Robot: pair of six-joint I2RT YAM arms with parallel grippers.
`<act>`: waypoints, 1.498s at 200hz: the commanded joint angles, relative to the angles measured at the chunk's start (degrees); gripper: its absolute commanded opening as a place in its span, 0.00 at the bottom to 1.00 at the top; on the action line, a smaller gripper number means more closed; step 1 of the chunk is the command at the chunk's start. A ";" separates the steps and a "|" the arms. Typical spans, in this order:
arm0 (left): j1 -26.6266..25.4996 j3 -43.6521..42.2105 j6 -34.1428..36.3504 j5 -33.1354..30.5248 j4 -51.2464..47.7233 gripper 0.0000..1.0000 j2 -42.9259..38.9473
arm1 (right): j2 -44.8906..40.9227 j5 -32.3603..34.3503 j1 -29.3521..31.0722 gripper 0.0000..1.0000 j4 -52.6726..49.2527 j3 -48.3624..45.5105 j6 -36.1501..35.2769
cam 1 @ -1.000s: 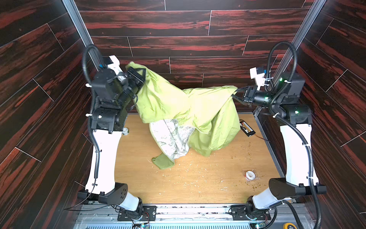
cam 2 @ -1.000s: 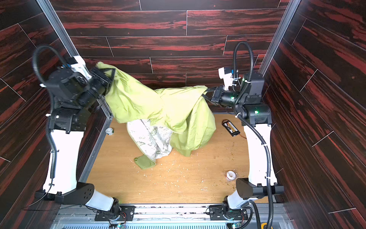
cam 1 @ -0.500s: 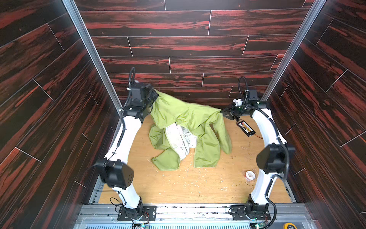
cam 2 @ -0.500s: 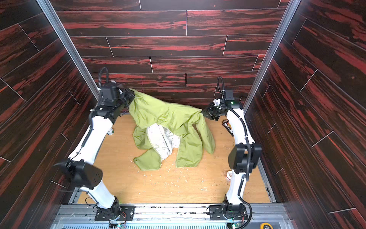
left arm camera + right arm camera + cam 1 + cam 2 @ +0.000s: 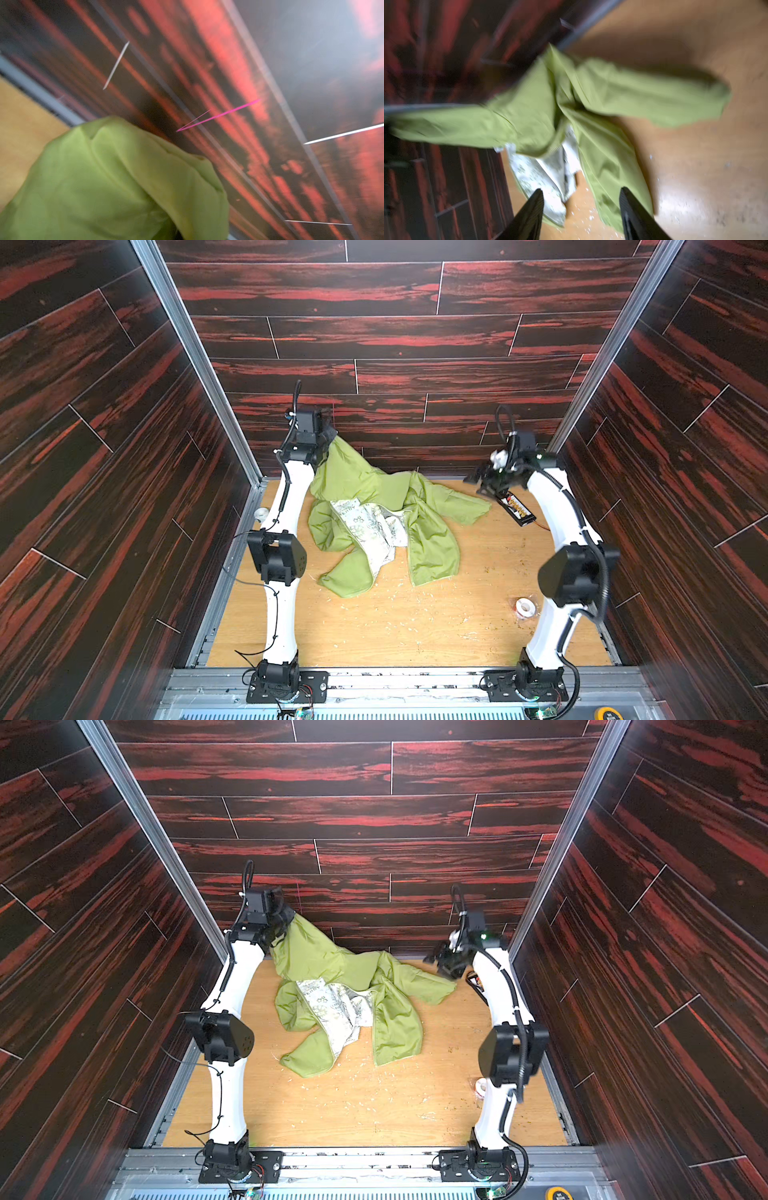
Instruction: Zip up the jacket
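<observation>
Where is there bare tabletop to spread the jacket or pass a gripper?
Bare: the table in front, between the jacket hem, the tape roll and the front rail. Crowded: the back, where the left gripper grips the jacket and the open right gripper hangs by the black pack.

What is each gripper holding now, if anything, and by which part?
The left gripper holds the jacket by a raised end of its green fabric; which part that is cannot be told. The right gripper is open, holding nothing.

Lime jacket (image 5: 428,526) crumpled, unzipped (white lining showing)
</observation>
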 commanded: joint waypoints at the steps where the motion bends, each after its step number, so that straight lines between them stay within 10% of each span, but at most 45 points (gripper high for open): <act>1: 0.55 4.86 -0.18 0.99 -2.55 0.00 0.89 | -8.42 -1.83 1.41 0.62 4.22 -15.88 -2.25; 43: 0.68 3.48 -0.49 1.85 -2.27 0.00 0.34 | -12.38 -8.01 3.31 0.66 14.01 -35.74 -1.23; 108: 0.69 0.97 -1.19 4.52 -3.30 0.00 -1.34 | -3.40 -10.06 4.79 0.61 22.51 -37.82 0.74; 184: 0.68 -3.37 -0.68 4.69 -3.42 0.00 -5.25 | 3.75 -8.09 5.79 0.25 22.85 -33.73 1.09; 225: 0.68 -4.91 -0.80 5.54 -3.43 0.00 -6.45 | -3.17 -3.79 5.76 0.61 21.01 -36.76 -0.03; 299: 0.71 -7.96 -0.53 6.72 -3.03 0.00 -8.10 | -2.48 -7.91 6.18 0.65 28.16 -42.39 1.84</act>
